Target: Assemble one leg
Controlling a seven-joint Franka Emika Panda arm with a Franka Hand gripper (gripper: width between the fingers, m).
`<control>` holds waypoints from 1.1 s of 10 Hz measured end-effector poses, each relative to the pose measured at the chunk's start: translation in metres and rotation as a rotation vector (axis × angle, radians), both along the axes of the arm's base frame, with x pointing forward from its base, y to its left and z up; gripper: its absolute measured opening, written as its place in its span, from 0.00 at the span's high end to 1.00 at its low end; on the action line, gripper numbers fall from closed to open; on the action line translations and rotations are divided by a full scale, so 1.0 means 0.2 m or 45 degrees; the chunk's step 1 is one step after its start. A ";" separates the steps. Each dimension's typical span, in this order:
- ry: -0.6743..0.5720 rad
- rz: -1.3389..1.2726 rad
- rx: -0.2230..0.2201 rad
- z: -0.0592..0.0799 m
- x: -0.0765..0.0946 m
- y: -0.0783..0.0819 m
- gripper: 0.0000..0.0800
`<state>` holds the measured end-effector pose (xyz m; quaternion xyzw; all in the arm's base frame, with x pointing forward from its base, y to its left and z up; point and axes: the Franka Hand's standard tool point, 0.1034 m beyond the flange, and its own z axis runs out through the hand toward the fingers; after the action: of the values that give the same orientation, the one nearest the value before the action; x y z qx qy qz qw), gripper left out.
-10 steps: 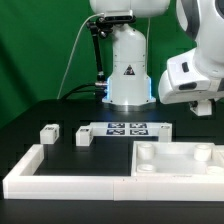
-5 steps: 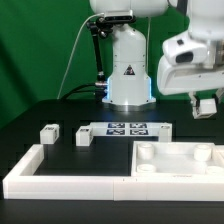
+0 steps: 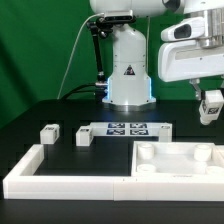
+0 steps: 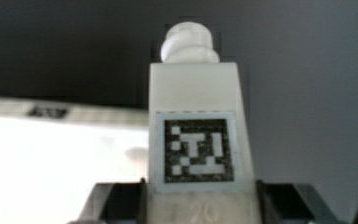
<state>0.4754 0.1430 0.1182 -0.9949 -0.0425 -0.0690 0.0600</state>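
Observation:
My gripper is at the exterior view's upper right, above the table, shut on a white leg that hangs from it. In the wrist view the leg fills the middle, with its black-and-white marker tag facing the camera and a rounded peg at its far end. The gripper clamps it from both sides. The square white tabletop with round bosses lies below at the front right. Two more legs sit on the black table at the left.
The marker board lies at the table's middle in front of the robot base. A long white low border wall runs along the front and up the left side. A green backdrop stands behind.
The hand has risen and shifted toward the exterior view's right. The held leg now shows more fully below it.

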 end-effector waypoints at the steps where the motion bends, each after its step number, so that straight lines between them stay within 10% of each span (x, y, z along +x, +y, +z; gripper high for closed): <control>1: -0.113 -0.008 0.010 0.00 0.00 -0.01 0.64; 6: -0.217 0.041 0.017 0.08 0.30 -0.04 0.64; 11: -0.283 0.077 0.016 0.05 0.38 -0.05 0.64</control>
<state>0.5523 0.1339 0.1275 -0.9790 -0.0784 -0.1775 0.0633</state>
